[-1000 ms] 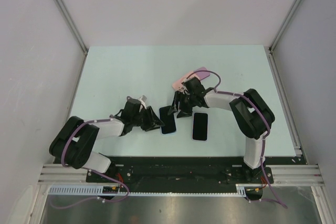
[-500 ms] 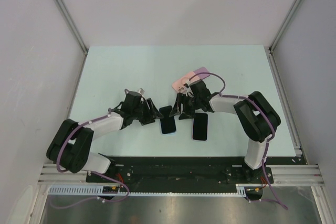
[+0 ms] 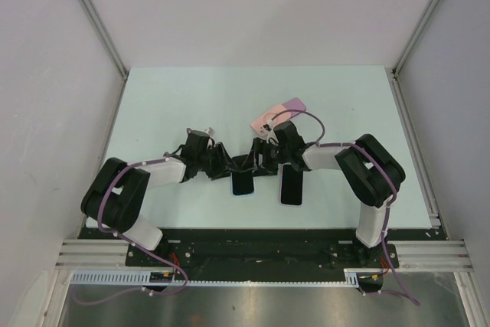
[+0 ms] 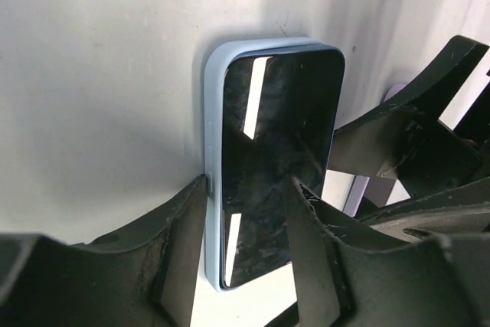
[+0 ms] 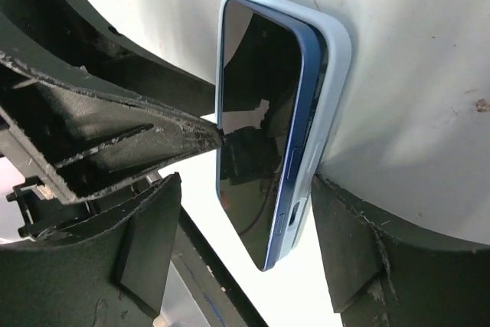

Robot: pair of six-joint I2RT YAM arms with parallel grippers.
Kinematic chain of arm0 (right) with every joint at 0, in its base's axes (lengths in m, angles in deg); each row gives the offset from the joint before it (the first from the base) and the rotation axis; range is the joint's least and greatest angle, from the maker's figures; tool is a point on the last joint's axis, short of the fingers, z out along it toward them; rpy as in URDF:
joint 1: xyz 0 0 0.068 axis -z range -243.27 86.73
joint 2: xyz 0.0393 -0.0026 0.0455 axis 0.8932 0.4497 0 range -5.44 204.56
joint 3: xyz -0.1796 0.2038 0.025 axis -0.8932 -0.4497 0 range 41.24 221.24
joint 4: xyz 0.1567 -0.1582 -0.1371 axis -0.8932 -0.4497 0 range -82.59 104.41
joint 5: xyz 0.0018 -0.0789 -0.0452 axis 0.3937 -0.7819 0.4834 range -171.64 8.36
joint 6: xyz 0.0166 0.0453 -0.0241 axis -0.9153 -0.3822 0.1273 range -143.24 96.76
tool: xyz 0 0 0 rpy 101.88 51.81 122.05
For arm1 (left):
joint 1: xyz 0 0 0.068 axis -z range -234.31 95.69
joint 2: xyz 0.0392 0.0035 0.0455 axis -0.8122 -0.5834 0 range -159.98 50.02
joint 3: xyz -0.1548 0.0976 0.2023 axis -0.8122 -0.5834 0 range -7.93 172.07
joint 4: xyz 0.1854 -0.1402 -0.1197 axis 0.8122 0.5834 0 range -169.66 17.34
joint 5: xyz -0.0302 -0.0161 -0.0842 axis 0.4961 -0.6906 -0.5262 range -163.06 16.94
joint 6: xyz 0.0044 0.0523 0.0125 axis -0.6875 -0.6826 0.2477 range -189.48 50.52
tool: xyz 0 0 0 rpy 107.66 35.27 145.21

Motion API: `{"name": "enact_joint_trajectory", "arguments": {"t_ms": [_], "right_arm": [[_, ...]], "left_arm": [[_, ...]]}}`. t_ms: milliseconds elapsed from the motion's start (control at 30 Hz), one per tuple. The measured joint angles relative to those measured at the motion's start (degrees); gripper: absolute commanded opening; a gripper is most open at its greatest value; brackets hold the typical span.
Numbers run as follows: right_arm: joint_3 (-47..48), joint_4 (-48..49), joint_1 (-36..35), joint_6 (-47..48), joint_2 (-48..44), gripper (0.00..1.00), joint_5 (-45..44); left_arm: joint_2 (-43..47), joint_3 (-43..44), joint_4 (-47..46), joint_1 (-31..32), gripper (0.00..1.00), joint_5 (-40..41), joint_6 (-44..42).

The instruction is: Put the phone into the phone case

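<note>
A dark-screened blue phone (image 3: 243, 182) lies in a light blue case (image 4: 213, 112) on the table between the two arms. In the right wrist view the phone (image 5: 256, 120) sits tilted in the case (image 5: 331, 74), one long edge raised above the rim. My left gripper (image 3: 223, 165) straddles the far end of it (image 4: 249, 223): one finger (image 4: 184, 227) touches the case's side and the other (image 4: 310, 227) rests over the screen. My right gripper (image 3: 262, 161) is open around the same end, with one finger (image 5: 348, 243) against the case's side.
A second dark phone (image 3: 292, 184) lies just right of the cased one. A pink and lilac case (image 3: 280, 112) lies behind the right gripper. The table's near edge with the black mounting rail (image 3: 253, 237) is close in front.
Both grippers have moved in toward each other onto the far end of the cased phone. The left arm swung right and away from the base. The second phone stayed put.
</note>
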Motion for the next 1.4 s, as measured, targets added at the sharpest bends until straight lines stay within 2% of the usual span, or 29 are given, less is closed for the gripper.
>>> {"name": "enact_joint_trajectory", "arguments": {"t_ms": [100, 167, 267, 433, 567, 667, 800, 900, 967, 1067, 1100, 1133, 1300, 1400], "right_arm": [[-0.6, 2.6, 0.3, -1.9, 0.6, 0.72, 1.4], [-2.1, 6.6, 1.4, -4.5, 1.2, 0.71, 3.5], [-5.2, 14.2, 3.2, -9.2, 2.3, 0.69, 7.0], [-7.7, 26.2, 3.9, -15.8, 3.8, 0.62, 11.8], [-9.3, 33.5, 4.5, -19.8, 5.9, 0.61, 13.2], [-9.9, 35.5, 4.8, -21.1, 6.5, 0.6, 14.0], [-10.1, 34.9, 4.9, -20.1, 6.5, 0.52, 14.0], [-10.1, 33.5, 5.0, -18.6, 6.5, 0.36, 13.9], [-10.1, 32.6, 5.0, -17.8, 6.5, 0.31, 13.7], [-10.1, 31.6, 5.1, -17.0, 6.5, 0.16, 13.4], [-10.1, 31.5, 5.1, -16.7, 6.5, 0.05, 13.4], [-10.1, 31.3, 5.2, -16.3, 6.5, 0.0, 13.3], [-10.1, 29.9, 5.2, -15.5, 6.3, 0.0, 12.4], [-10.1, 28.4, 5.0, -14.8, 5.6, 0.22, 11.7]], "left_arm": [[-0.4, -0.6, -1.4, -0.6, 0.43, -1.4, -0.1], [-0.4, -1.3, -2.4, -0.9, 0.37, -1.9, 0.0], [-0.4, -3.1, -4.8, -1.3, 0.33, -3.3, 0.2], [-1.3, -5.8, -9.8, -1.5, 0.32, -8.0, 1.8], [-1.6, -6.9, -12.2, -2.1, 0.31, -9.4, 2.6], [-1.6, -7.5, -13.4, -2.1, 0.31, -9.5, 2.9], [-1.8, -7.7, -13.9, -2.1, 0.32, -9.8, 3.0], [-1.9, -7.7, -14.0, -2.1, 0.32, -10.0, 3.0], [-1.9, -7.7, -13.9, -2.1, 0.32, -10.2, 3.0], [-1.9, -7.7, -13.7, -2.1, 0.34, -10.4, 3.0], [-1.9, -7.7, -13.6, -2.0, 0.34, -10.4, 3.0], [-1.9, -7.7, -13.6, -2.0, 0.35, -10.4, 3.0], [-1.9, -7.7, -13.7, -1.9, 0.38, -10.4, 3.0], [-1.9, -7.8, -13.7, -1.9, 0.38, -10.6, 3.0]]}}
